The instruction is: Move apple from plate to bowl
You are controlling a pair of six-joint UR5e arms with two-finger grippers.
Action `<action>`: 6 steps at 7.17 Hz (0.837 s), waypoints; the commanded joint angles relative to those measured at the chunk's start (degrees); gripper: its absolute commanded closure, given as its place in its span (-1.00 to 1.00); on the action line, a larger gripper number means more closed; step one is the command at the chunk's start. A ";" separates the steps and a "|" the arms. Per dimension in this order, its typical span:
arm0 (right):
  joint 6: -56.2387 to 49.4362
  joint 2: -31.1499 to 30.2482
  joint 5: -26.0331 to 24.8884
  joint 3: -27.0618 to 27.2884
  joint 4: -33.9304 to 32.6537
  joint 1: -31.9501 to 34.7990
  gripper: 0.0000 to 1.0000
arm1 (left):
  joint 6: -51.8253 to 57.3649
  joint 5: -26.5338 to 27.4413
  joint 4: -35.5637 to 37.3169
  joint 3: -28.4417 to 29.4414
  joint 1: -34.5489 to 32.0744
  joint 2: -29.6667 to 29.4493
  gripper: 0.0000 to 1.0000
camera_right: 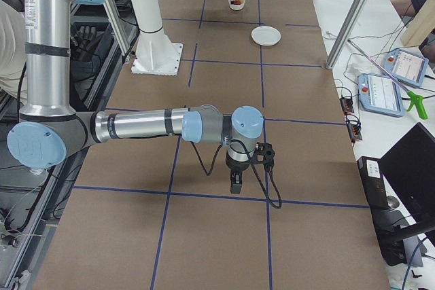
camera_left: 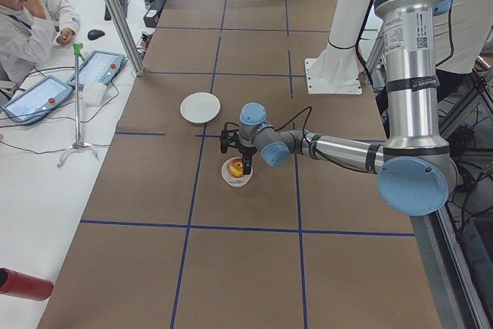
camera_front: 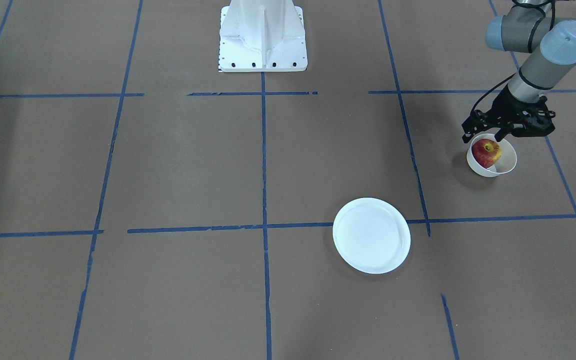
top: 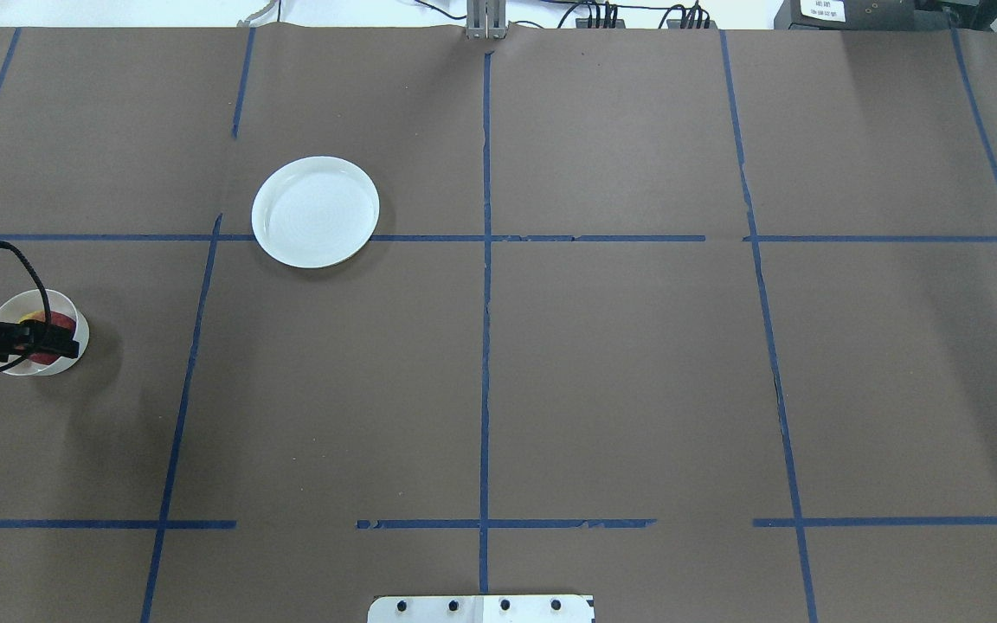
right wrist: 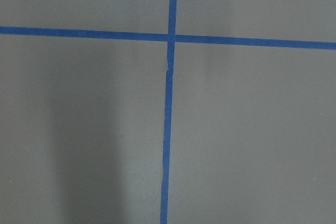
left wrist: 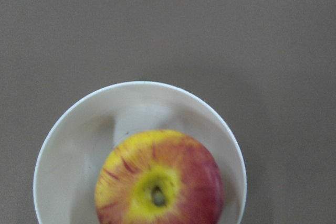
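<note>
The red and yellow apple (camera_front: pixel 486 152) lies inside the small cream-white bowl (camera_front: pixel 509 162), stem dimple up, as the left wrist view shows (left wrist: pixel 160 179). The bowl (top: pixel 73 356) stands on the robot's left side of the table. My left gripper (camera_front: pixel 484 137) hangs just above the bowl's rim, open, fingers either side of the apple and not holding it. The flat white plate (camera_front: pixel 371 235) lies empty, apart from the bowl, nearer the table's middle (top: pixel 315 211). My right gripper (camera_right: pixel 234 185) points down over bare table far from both; I cannot tell whether it is open or shut.
The table is brown paper marked with blue tape lines (top: pixel 485 346). The white robot pedestal (camera_front: pixel 263 35) stands at mid-table on the robot's side. An operator (camera_left: pixel 31 21) sits beyond the far table edge beside tablets (camera_left: pixel 96 67).
</note>
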 commanded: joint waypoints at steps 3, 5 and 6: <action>0.04 0.00 0.00 0.05 0.00 0.00 -1.00 | 31.12 -8.40 15.02 -10.52 -22.74 8.04 -1.00; 0.04 0.00 0.00 -0.03 0.00 0.00 -1.00 | 61.97 -11.08 33.55 -9.92 -41.05 7.25 -1.00; -0.05 0.00 0.00 0.05 0.00 0.00 -1.00 | 70.65 -11.07 38.95 -6.52 -46.88 5.33 -1.00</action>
